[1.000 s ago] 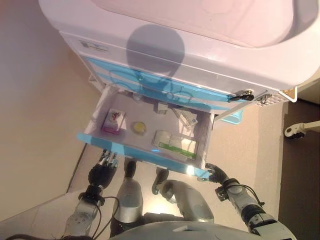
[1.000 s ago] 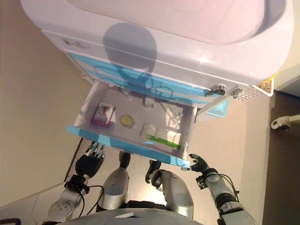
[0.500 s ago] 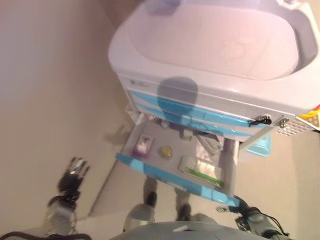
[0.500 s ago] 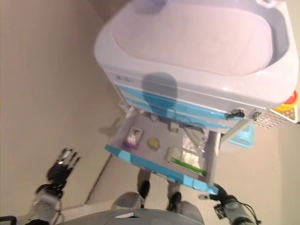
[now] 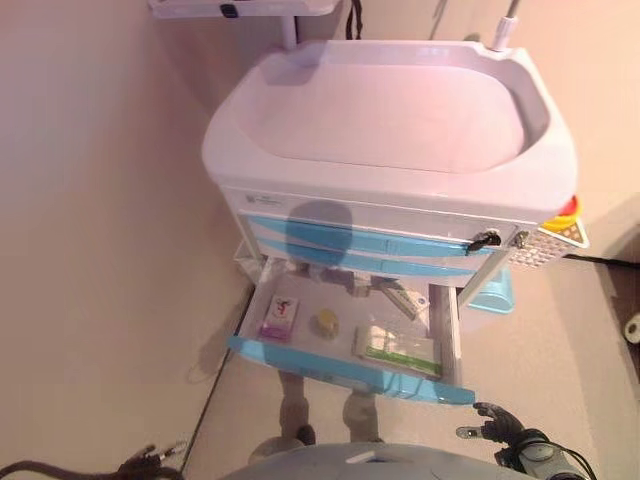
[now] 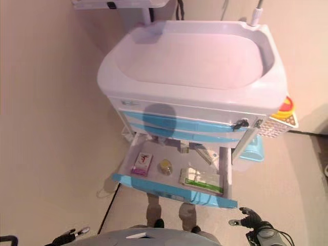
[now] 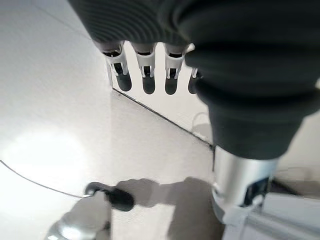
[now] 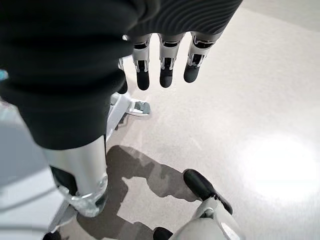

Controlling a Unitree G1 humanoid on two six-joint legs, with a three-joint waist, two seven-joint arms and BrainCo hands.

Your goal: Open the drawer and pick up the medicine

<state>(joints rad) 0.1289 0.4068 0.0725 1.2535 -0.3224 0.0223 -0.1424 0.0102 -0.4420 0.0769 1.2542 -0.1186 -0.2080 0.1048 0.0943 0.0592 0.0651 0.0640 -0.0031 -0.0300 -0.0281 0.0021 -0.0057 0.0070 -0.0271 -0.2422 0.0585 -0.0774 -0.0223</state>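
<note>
Here, a white medical cart (image 5: 390, 110) with blue-fronted drawers stands against a pale wall, its lowest drawer (image 5: 350, 365) pulled well out over the floor. Inside the drawer lie a small pink-and-white medicine box (image 5: 279, 317) at the robot's left, a round yellow item (image 5: 326, 322) just beside it toward the middle, and a larger white-and-green medicine box (image 5: 399, 346) at the right; smaller packets sit toward the back of the drawer, too small to tell apart. Both hands hang low, holding nothing. The left hand (image 5: 162, 456) shows only at the bottom edge of the head views, below and to the left of the drawer's front; in its own wrist view its fingers (image 7: 146, 75) point straight out in a row over bare floor, relaxed and empty. The right hand (image 6: 248, 217) sits below the drawer's right front corner, fingers spread loosely; its wrist view shows its fingers (image 8: 167, 67) extended over the glossy floor, near one of the cart's caster wheels (image 8: 132, 107). A pale blue bin (image 5: 495, 290) hangs at the cart's right side.
</note>
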